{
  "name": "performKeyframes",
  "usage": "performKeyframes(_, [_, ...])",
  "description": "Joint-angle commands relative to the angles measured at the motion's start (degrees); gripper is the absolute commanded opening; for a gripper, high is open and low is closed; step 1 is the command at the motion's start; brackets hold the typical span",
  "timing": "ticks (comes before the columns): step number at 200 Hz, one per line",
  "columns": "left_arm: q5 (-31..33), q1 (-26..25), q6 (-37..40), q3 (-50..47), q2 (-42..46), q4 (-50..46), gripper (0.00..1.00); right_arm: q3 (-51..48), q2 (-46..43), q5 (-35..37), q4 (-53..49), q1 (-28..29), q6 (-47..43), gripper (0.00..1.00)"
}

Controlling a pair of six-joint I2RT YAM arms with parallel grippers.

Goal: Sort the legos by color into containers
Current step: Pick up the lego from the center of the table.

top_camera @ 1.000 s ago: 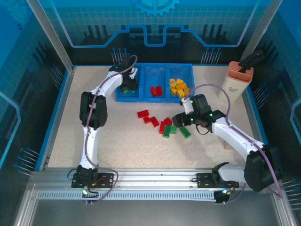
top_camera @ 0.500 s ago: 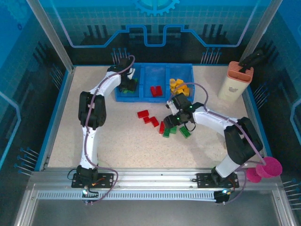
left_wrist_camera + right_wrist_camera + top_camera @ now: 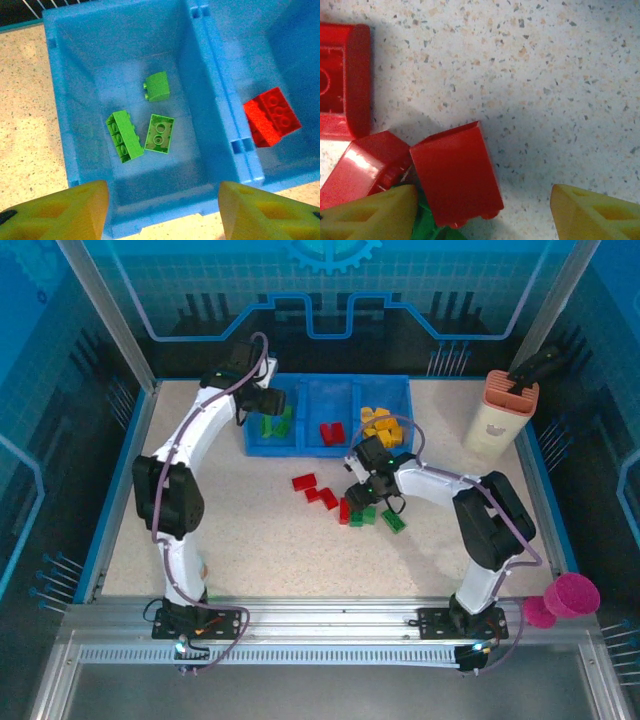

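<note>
Because its yellow fingertips sit wide apart at the bottom corners of the right wrist view, the right claw [image 3: 480,220] is spread and holds nothing. A red brick [image 3: 455,180] lies in the gap, nearer the lower-left fingertip, so the claw seems lined up to close on it. That side is crowded. A second red brick [image 3: 365,170] touches it, and a green brick [image 3: 427,227] peeks out at the bottom edge beside that fingertip. The speckled surface [image 3: 560,90] toward the right of the frame is bare, so the other finger has the freer approach. A third red piece [image 3: 342,80] lies apart at the upper left.

In the left wrist view, the left claw [image 3: 162,215] is also spread and empty. It hangs over the near wall of the blue tray [image 3: 195,100]. Three green bricks [image 3: 125,136] lie in the compartment under it, and two red bricks [image 3: 272,117] lie across the divider at the right of the frame. With nothing to drop, this arm looks free to fetch more.

From above, yellow bricks [image 3: 380,425] fill the tray's rightmost compartment. The loose legos [image 3: 315,487] are clustered just below the tray, at the middle of the frame. Bare surface spreads toward the lower left. The beige holder [image 3: 500,415] at the upper right and the pink cup [image 3: 570,595] at the lower right stand well apart from the work.
</note>
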State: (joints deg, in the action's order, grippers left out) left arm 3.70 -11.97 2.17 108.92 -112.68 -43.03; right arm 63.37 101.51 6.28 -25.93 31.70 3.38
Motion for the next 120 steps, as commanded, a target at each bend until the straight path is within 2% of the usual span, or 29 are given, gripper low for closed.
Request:
performKeyframes(1, [-1.33,-0.42,-1.25,-2.72,2.97,-1.05,0.62,2.22,2.4,0.61,-0.43,1.08,-1.4,0.69])
performKeyframes(13, [-1.38,-0.68,-1.43,-3.88,4.42,-1.01,0.63,2.92,3.26,0.4,-0.8,1.32,-1.58,0.66])
performKeyframes(87, [-1.27,-2.18,-1.98,-11.41,13.28,-1.27,0.66,5.34,5.63,-0.58,-4.0,1.52,-2.43,0.29])
performKeyframes(120, [-0.87,-4.38,-2.17,-18.16,18.73,-1.95,0.66,6.51,2.41,-0.65,-6.01,1.47,-3.86,0.24])
